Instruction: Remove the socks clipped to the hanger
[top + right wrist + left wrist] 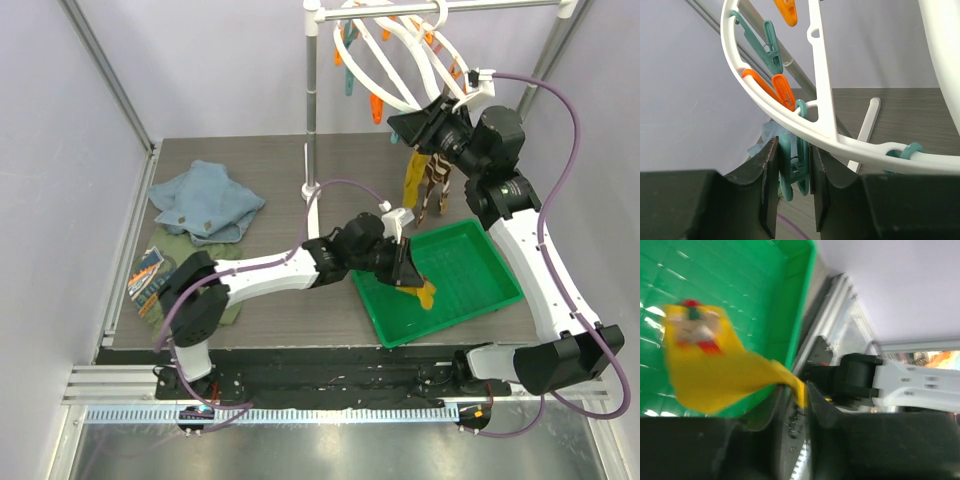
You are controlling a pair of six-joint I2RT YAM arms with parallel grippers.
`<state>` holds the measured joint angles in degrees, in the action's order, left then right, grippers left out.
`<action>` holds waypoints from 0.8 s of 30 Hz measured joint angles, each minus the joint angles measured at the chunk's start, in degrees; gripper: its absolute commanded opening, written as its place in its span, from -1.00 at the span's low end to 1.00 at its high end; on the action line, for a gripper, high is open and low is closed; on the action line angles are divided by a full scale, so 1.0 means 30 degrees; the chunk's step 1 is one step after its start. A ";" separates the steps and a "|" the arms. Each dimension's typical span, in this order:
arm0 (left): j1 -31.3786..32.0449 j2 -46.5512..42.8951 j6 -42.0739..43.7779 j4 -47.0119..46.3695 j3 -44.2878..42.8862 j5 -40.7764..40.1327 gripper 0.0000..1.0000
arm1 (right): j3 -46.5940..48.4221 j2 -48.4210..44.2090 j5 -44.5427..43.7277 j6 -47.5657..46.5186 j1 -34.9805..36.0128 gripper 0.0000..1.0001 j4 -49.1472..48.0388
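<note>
Over the green tray (480, 262), the jaws of the left gripper (408, 272) are closed on a yellow sock (426, 296). In my left wrist view the sock (715, 370) is nipped by one corner between the two fingers. The rest of it hangs loose above the tray's floor, close to the tray's wall (800, 300). That view is blurred, so I can't make out the red and white mark near the sock's far end. From above, the sock sits over the near left part of the tray.

Behind the tray and well above it, the right gripper (792, 150) is up at the hanger (822, 90). Its jaws are closed around a teal clip (792, 172), with a pad against each side. The clip dangles from the white ring, and orange and teal clips sit further along that ring.

From the top camera, the right gripper (405, 125) meets the hanger (390, 60) at its lower edge. Below that point, the hanging socks (428, 185) are clipped on, one mustard and the others brown-patterned. They drop toward the table just behind the tray's far edge.

Left of the tray, well apart from it, lie a blue cloth (205, 200) and an olive cloth (190, 250).
</note>
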<state>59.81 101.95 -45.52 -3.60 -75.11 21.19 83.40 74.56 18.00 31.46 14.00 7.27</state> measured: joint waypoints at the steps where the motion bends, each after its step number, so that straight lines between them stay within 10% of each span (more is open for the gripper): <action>1: 0.0095 0.0517 -0.0240 -0.0328 0.0000 -0.0036 0.13 | 0.0000 -0.0051 0.0029 0.0015 0.0007 -0.88 -0.0007; 6: 0.0051 0.1093 -0.0379 -0.0583 0.0437 -0.0780 0.75 | 0.0000 -0.0160 0.0160 0.0138 0.0000 -0.87 -0.0007; 24: -0.1064 0.0080 0.6360 0.1734 -0.4058 -0.9012 0.81 | 0.0007 -0.0809 0.0772 0.1020 -0.0044 -0.86 0.0007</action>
<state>56.62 102.19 -26.44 1.61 -87.29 -5.85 83.42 72.14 20.32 34.52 13.87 7.29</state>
